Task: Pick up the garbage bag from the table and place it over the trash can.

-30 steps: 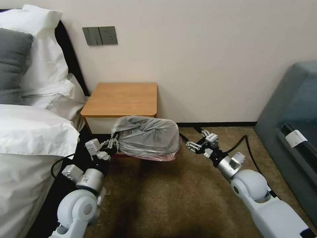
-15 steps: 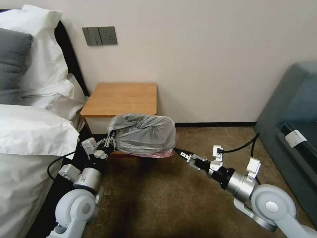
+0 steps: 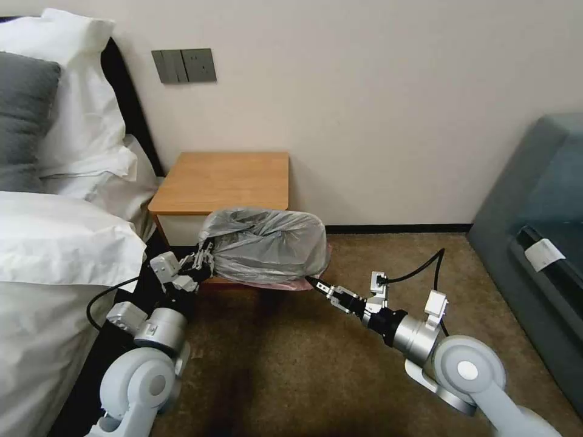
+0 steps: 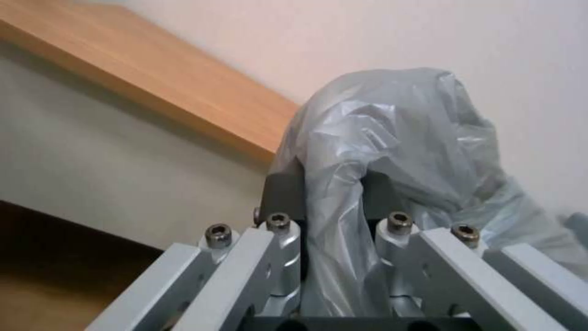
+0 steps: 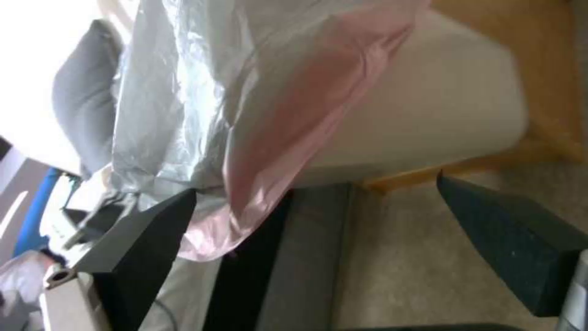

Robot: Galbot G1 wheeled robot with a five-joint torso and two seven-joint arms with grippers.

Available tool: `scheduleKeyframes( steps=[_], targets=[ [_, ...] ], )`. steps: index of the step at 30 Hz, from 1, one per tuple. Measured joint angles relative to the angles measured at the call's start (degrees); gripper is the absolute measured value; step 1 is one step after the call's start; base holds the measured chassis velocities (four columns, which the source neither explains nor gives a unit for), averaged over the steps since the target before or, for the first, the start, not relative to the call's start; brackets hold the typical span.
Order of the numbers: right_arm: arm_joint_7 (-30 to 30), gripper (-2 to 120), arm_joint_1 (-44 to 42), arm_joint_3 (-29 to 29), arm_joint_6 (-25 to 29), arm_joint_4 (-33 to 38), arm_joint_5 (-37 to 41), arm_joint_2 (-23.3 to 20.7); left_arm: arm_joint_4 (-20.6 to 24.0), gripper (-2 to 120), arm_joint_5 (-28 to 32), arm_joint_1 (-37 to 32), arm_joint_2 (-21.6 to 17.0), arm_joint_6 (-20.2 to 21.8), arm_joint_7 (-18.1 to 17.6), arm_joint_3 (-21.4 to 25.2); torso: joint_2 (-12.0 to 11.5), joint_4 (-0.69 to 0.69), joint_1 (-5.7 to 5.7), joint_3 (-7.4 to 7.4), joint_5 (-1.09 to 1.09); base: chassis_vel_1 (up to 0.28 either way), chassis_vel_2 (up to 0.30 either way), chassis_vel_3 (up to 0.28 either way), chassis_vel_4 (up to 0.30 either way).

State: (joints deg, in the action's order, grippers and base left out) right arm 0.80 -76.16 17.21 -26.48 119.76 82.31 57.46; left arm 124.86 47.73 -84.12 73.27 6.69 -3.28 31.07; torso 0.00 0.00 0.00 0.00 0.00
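Note:
The garbage bag [image 3: 267, 246], crinkled grey plastic with a pinkish edge, is draped as a dome in front of the table [image 3: 228, 179]. It covers the trash can in the head view. In the right wrist view the cream front of the wooden table shows beneath the pink edge [image 5: 294, 138]. My left gripper [image 3: 203, 258] is shut on the bag's left side, with plastic pinched between its pads [image 4: 330, 197]. My right gripper [image 3: 317, 284] stands open low at the bag's right corner. The pink edge hangs beside one of its fingers [image 5: 153, 230].
The bed with white bedding [image 3: 54, 243] and its dark base crowd the left arm. A grey sofa [image 3: 540, 230] stands at the right. Brown carpet [image 3: 291, 364] lies open in front. A wall and black baseboard run behind the table.
My right arm has dropped lower and reached left, bringing its open fingers to the bag's lower right corner. The left gripper and bag rose slightly, then held still.

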Motion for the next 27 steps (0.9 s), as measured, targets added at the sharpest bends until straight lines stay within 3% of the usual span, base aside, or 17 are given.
scheduleKeyframes(
  steps=[11, 20, 27],
  targets=[
    [3.74, 100, 2.09, -0.88, -0.87, -4.42, -0.15, 1.93, 0.82, 11, -0.18, -0.24, 0.38, 0.1, 0.35, -0.4, 0.0, 0.0, 0.0, 0.0, 0.0, 0.0, 0.0, 0.0, 0.0],
    [2.99, 100, 5.24, -1.26, -0.94, -10.09, -2.33, 4.43, 1.49, 11, 1.22, -0.57, 0.65, 0.71, 0.19, -1.0, 0.0, 0.0, 0.0, 0.0, 0.0, 0.0, 0.0, 0.0, 0.0],
    [0.81, 100, 3.47, -1.13, -1.37, -10.1, -5.86, 4.01, 1.57, 11, 1.46, -0.55, 0.43, 1.01, -0.51, -0.89, 0.0, 0.0, 0.0, 0.01, 0.01, 0.0, 0.0, 0.0, 0.0]
  ],
)
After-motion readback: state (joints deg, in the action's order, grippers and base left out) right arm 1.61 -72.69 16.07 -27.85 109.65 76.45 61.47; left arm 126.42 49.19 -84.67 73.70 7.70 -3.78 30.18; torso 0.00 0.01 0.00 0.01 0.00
